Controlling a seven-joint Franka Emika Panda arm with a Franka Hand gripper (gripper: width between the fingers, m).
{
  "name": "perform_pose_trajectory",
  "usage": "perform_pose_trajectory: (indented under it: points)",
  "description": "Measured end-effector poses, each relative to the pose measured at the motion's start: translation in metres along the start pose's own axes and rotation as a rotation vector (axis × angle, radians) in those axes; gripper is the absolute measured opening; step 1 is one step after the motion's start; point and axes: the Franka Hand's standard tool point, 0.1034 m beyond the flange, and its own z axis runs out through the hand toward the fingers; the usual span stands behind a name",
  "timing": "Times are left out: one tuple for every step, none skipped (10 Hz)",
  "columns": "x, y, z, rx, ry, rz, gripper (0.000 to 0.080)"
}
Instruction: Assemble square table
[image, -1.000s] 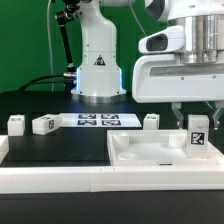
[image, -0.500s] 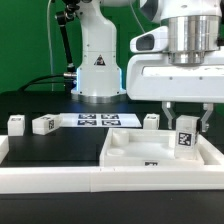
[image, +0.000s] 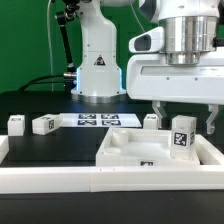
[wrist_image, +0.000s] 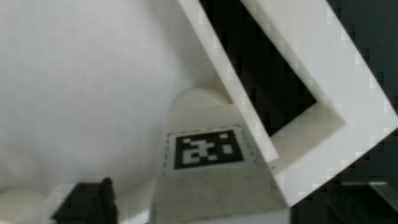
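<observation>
My gripper (image: 185, 120) stands wide apart, one finger on each side of a white leg (image: 181, 137), touching neither side. That leg stands upright on the square tabletop (image: 130, 152), toward the exterior view's right. A spare leg (image: 151, 121) stands on the desk (image: 60, 145) just behind the tabletop.

The pincer (image: 184, 121) hung with jaws spread, clear of one upright tagged leg (image: 182, 137) on the white slab (image: 125, 152). Three further legs (image: 16, 124) (image: 44, 125) (image: 151, 121) rested on the bench (image: 60, 150).
</observation>
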Motion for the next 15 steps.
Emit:
perform_pose_trajectory:
  points:
    - [-0.004, 0.002, -0.009, 0.005, 0.0, -0.048, 0.0615]
    - [-0.007, 0.005, -0.017, 0.009, 0.001, -0.106, 0.0643]
    - [-0.01, 0.006, -0.022, 0.012, 0.002, -0.156, 0.0648]
    - [-0.01, 0.005, -0.025, 0.016, 0.003, -0.186, 0.0648]
    - [-0.009, 0.004, -0.028, 0.019, 0.004, -0.187, 0.0649]
    - [-0.01, 0.005, -0.027, 0.018, 0.004, -0.187, 0.0649]
    - [-0.01, 0.005, -0.026, 0.017, 0.003, -0.187, 0.0649]
    - [-0.01, 0.005, -0.026, 0.016, 0.003, -0.187, 0.0649]
    - [-0.01, 0.005, -0.026, 0.016, 0.003, -0.187, 0.0649]
    - [-0.01, 0.005, -0.026, 0.018, 0.005, -0.195, 0.0649]
    - [-0.013, 0.009, -0.026, 0.019, 0.008, -0.235, 0.0649]
    - [-0.016, 0.015, -0.029, 0.017, 0.006, -0.276, 0.0649]
    - [-0.018, 0.024, -0.033, 0.016, 0.005, -0.319, 0.0649]
    - [-0.019, 0.036, -0.035, 0.013, 0.002, -0.35, 0.0649]
    - [-0.018, 0.047, -0.035, 0.012, 0.006, -0.357, 0.0649]
